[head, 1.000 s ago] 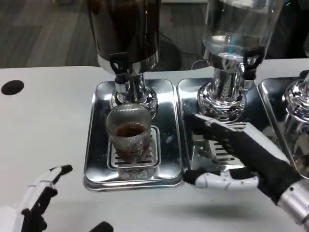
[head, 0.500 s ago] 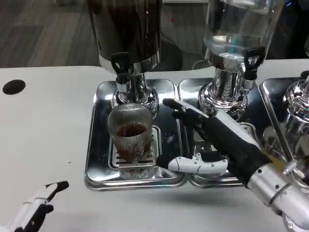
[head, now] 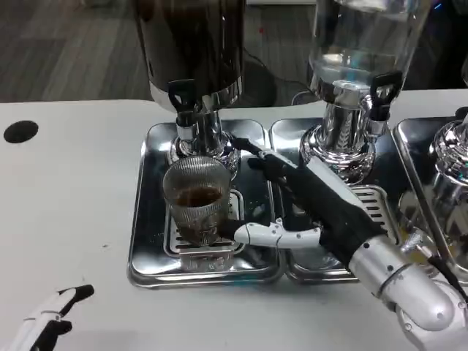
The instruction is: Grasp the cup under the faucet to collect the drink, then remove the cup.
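Note:
A ribbed clear cup (head: 196, 200) with dark drink in its bottom stands upright on the grate of the left steel drip tray (head: 150, 219), under the black faucet (head: 182, 98) of the dark-filled dispenser. My right hand (head: 307, 205) lies open just right of the cup, its thumb reaching to the cup's lower right side and its upper fingers spread behind the cup's rim; I cannot tell if they touch. At the bottom left corner, my left hand (head: 51, 320) shows only its fingertips, holding nothing.
A clear-tank dispenser (head: 358, 58) with its own black faucet and drip tray (head: 380, 197) stands right of the first. A third dispenser base (head: 450, 157) is at the far right. A black hole (head: 20, 131) marks the white table at the left.
My right hand has moved left from the second tray to the cup's right side, fingers spreading around it. My left hand has dropped lower toward the bottom left corner.

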Action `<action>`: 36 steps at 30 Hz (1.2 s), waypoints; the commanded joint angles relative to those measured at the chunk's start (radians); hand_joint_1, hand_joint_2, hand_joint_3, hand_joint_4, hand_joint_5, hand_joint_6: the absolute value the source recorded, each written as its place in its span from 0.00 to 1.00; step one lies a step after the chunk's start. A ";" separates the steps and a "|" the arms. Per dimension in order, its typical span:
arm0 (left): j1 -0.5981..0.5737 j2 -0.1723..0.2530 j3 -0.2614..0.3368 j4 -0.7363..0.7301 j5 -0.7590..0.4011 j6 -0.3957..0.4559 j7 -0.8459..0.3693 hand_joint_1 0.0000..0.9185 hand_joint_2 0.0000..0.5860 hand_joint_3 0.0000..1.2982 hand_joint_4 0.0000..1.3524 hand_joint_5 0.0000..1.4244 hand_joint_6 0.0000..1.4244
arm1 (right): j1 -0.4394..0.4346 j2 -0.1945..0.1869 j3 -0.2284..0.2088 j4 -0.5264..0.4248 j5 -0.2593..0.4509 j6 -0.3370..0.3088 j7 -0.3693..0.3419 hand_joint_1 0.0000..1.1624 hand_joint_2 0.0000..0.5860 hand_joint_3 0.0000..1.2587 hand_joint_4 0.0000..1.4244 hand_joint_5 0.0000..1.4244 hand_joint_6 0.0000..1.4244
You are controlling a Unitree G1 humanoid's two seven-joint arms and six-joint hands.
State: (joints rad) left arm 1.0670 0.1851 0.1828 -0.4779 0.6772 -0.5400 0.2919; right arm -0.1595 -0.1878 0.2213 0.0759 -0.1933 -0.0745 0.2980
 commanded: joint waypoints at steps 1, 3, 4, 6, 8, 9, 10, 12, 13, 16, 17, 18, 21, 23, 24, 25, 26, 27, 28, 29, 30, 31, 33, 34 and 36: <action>0.014 -0.002 0.009 0.025 -0.009 -0.023 0.003 0.00 0.08 0.19 0.14 0.24 0.51 | -0.033 0.025 0.014 0.030 -0.011 0.003 -0.024 0.59 0.15 0.05 0.00 0.02 0.02; 0.014 -0.002 0.013 0.032 -0.012 -0.030 0.004 0.00 0.08 0.19 0.14 0.24 0.51 | -0.036 0.033 0.015 0.037 -0.011 -0.003 -0.031 0.59 0.15 0.05 0.00 0.01 0.01; 0.014 -0.001 0.017 0.036 -0.015 -0.033 0.004 0.00 0.08 0.19 0.14 0.24 0.51 | -0.038 0.037 0.017 0.040 -0.012 -0.006 -0.034 0.59 0.15 0.05 0.00 0.01 0.01; 0.014 0.000 0.023 0.042 -0.023 -0.038 0.003 0.00 0.08 0.19 0.14 0.24 0.51 | -0.040 0.046 0.021 0.043 -0.015 -0.010 -0.041 0.59 0.15 0.05 0.00 0.01 0.01; 0.012 0.001 0.028 0.047 -0.028 -0.042 0.000 0.00 0.08 0.19 0.14 0.24 0.51 | -0.041 0.056 0.028 0.047 -0.019 -0.013 -0.052 0.60 0.16 0.04 0.00 0.01 0.01; 0.011 0.001 0.029 0.051 -0.031 -0.044 -0.002 0.00 0.08 0.19 0.14 0.24 0.51 | -0.041 0.061 0.031 0.049 -0.020 -0.015 -0.056 0.60 0.16 0.04 0.00 0.01 0.01; 0.010 0.001 0.030 0.053 -0.032 -0.045 -0.004 0.00 0.08 0.19 0.14 0.24 0.51 | -0.041 0.066 0.034 0.051 -0.022 -0.016 -0.061 0.60 0.16 0.04 0.00 0.01 0.01; 0.009 0.003 0.033 0.059 -0.037 -0.049 -0.007 0.00 0.08 0.19 0.14 0.24 0.51 | -0.041 0.071 0.042 0.055 -0.028 -0.018 -0.070 0.60 0.15 0.04 0.00 0.01 0.01; 0.009 0.003 0.034 0.061 -0.039 -0.051 -0.008 0.00 0.08 0.19 0.14 0.24 0.51 | -0.042 0.075 0.045 0.057 -0.031 -0.019 -0.075 0.59 0.15 0.04 0.00 0.01 0.01; 0.012 0.007 0.041 0.074 -0.048 -0.062 -0.009 0.00 0.08 0.19 0.14 0.24 0.51 | -0.045 0.092 0.054 0.068 -0.038 -0.020 -0.098 0.59 0.15 0.04 0.00 0.02 0.02; 0.013 0.007 0.044 0.079 -0.050 -0.066 -0.008 0.00 0.08 0.19 0.14 0.24 0.51 | -0.048 0.098 0.057 0.072 -0.040 -0.019 -0.105 0.59 0.15 0.04 0.00 0.02 0.02; 0.015 0.008 0.048 0.083 -0.053 -0.071 -0.006 0.00 0.08 0.19 0.14 0.24 0.51 | -0.050 0.101 0.059 0.076 -0.042 -0.019 -0.110 0.59 0.15 0.04 0.00 0.02 0.02; 0.021 0.010 0.061 0.094 -0.063 -0.086 -0.004 0.00 0.09 0.19 0.14 0.24 0.51 | -0.063 0.121 0.069 0.095 -0.052 -0.021 -0.127 0.59 0.15 0.04 0.00 0.02 0.02; 0.024 0.012 0.070 0.101 -0.069 -0.095 -0.005 0.00 0.09 0.19 0.14 0.24 0.51 | -0.074 0.134 0.076 0.110 -0.056 -0.021 -0.137 0.59 0.15 0.04 0.00 0.02 0.02; 0.026 0.013 0.076 0.106 -0.074 -0.101 -0.006 0.00 0.09 0.19 0.14 0.24 0.51 | -0.078 0.138 0.077 0.116 -0.057 -0.021 -0.139 0.59 0.15 0.04 0.00 0.02 0.02; 0.027 0.014 0.081 0.110 -0.078 -0.106 -0.007 0.00 0.09 0.19 0.14 0.24 0.51 | -0.084 0.145 0.081 0.125 -0.061 -0.022 -0.145 0.59 0.15 0.04 0.00 0.02 0.02; 0.028 0.015 0.086 0.114 -0.082 -0.111 -0.008 0.00 0.09 0.19 0.14 0.24 0.51 | -0.089 0.152 0.084 0.135 -0.064 -0.024 -0.150 0.59 0.15 0.04 0.00 0.02 0.02; 0.029 0.016 0.090 0.118 -0.085 -0.115 -0.011 0.00 0.09 0.19 0.14 0.24 0.51 | -0.093 0.157 0.086 0.142 -0.066 -0.026 -0.154 0.59 0.15 0.04 0.00 0.02 0.01; 0.029 0.017 0.093 0.120 -0.087 -0.118 -0.013 0.00 0.09 0.19 0.14 0.24 0.51 | -0.097 0.162 0.088 0.149 -0.069 -0.027 -0.159 0.59 0.15 0.04 0.00 0.02 0.01; 0.030 0.018 0.096 0.123 -0.089 -0.122 -0.014 0.00 0.10 0.19 0.14 0.24 0.51 | -0.099 0.166 0.091 0.156 -0.071 -0.029 -0.164 0.59 0.15 0.04 0.00 0.02 0.01; 0.030 0.020 0.100 0.126 -0.093 -0.125 -0.014 0.00 0.10 0.19 0.14 0.24 0.51 | -0.101 0.169 0.092 0.161 -0.072 -0.031 -0.167 0.59 0.15 0.04 0.00 0.02 0.01; 0.029 0.022 0.103 0.129 -0.095 -0.127 -0.014 0.00 0.10 0.19 0.14 0.24 0.51 | -0.105 0.175 0.095 0.168 -0.077 -0.032 -0.174 0.59 0.15 0.04 0.00 0.02 0.01; 0.028 0.024 0.109 0.132 -0.100 -0.132 -0.017 0.00 0.10 0.19 0.14 0.24 0.51 | -0.110 0.183 0.099 0.180 -0.083 -0.036 -0.185 0.59 0.15 0.04 0.00 0.02 0.01; 0.028 0.024 0.110 0.133 -0.100 -0.133 -0.019 0.00 0.10 0.19 0.14 0.24 0.51 | -0.111 0.186 0.100 0.185 -0.086 -0.039 -0.192 0.59 0.15 0.04 0.00 0.02 0.01; 0.027 0.023 0.114 0.133 -0.100 -0.137 -0.024 0.00 0.10 0.19 0.14 0.24 0.51 | -0.115 0.192 0.102 0.199 -0.091 -0.044 -0.202 0.59 0.15 0.04 0.00 0.02 0.01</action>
State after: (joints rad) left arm 1.0899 0.1991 0.2889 -0.3550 0.5906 -0.6637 0.2827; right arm -0.2497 -0.0074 0.3222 0.2549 -0.2780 -0.0928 0.1154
